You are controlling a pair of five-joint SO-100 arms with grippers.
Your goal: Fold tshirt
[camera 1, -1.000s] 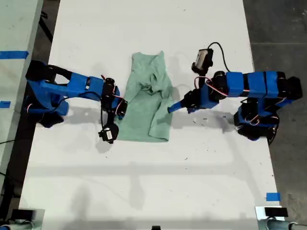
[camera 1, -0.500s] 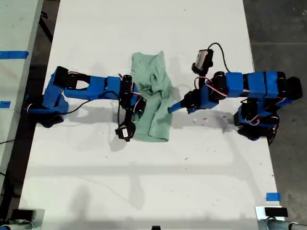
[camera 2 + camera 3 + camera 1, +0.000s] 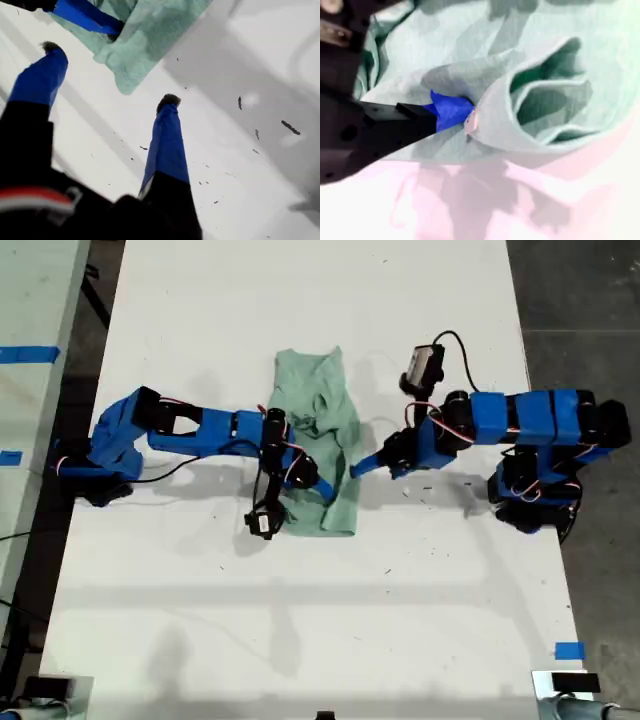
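The pale mint-green tshirt (image 3: 322, 405) lies crumpled lengthwise in the middle of the white table (image 3: 300, 620), its edge on the exterior view's left folded over its middle. My second gripper (image 3: 318, 485) reaches in from the exterior view's left and is shut on a fold of the tshirt (image 3: 560, 75); its blue finger (image 3: 451, 110) pinches the cloth. My first gripper (image 3: 358, 466) comes from the exterior view's right and stands open just off the tshirt's edge. Its two blue fingers (image 3: 167, 135) are spread over bare table, near a corner of the tshirt (image 3: 145, 35).
A second table (image 3: 30, 300) with blue tape (image 3: 28, 353) runs along the exterior view's left. Dark floor (image 3: 580, 300) borders the exterior view's right. A blue tape mark (image 3: 568, 650) sits near the table's front corner on the exterior view's right.
My second gripper has moved toward the exterior view's right, dragging the tshirt's edge over its middle, so the tshirt now looks narrower. The first arm has not moved.
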